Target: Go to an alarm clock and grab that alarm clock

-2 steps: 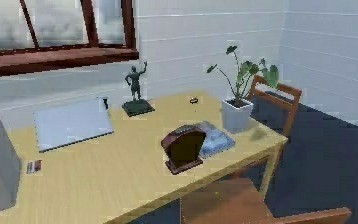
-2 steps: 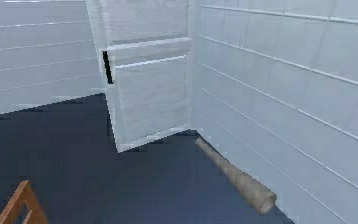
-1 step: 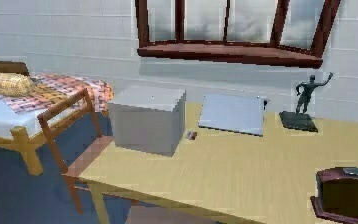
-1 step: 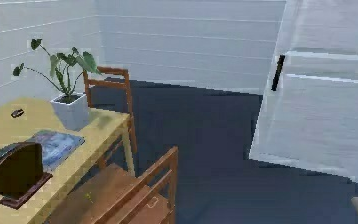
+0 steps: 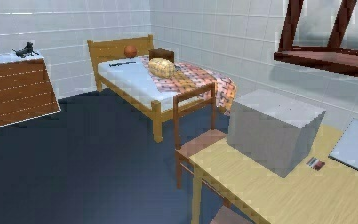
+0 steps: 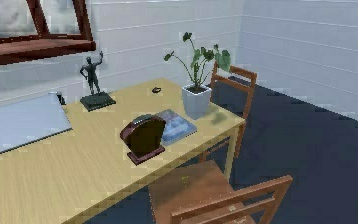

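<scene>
One bed stands against the far wall in the forward view, and on it we see an orange ball and a patterned blanket. A dresser sits at the left. Nearer, a chair stands just beside the tabletop, which carries a grey box and a laptop.

In the arm side view we find the tabletop again. A dark, round-topped clock (we cannot make out its face) stands near the front edge, touching a flat bluish book. Behind it are a statue and a plant in a white pot. We cannot tell the pincer's state.
</scene>
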Motion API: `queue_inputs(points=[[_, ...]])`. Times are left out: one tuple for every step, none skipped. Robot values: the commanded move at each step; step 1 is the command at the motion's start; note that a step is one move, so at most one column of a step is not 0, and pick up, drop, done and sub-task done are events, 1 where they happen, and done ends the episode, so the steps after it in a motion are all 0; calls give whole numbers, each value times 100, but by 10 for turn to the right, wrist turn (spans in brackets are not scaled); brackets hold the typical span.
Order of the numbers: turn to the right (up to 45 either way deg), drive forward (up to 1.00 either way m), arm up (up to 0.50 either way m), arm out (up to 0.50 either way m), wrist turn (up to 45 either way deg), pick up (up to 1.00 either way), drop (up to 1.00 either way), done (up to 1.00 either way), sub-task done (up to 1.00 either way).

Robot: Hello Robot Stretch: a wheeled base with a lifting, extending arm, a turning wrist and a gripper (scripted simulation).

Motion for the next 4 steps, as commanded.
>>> queue_inputs(points=[[0,0,50,0,0,0,0,0,0],[0,0,32,0,0,0,0,0,0],[0,0,0,48,0,0,0,0,0],[0,0,0,0,450,0,0,0,0]])
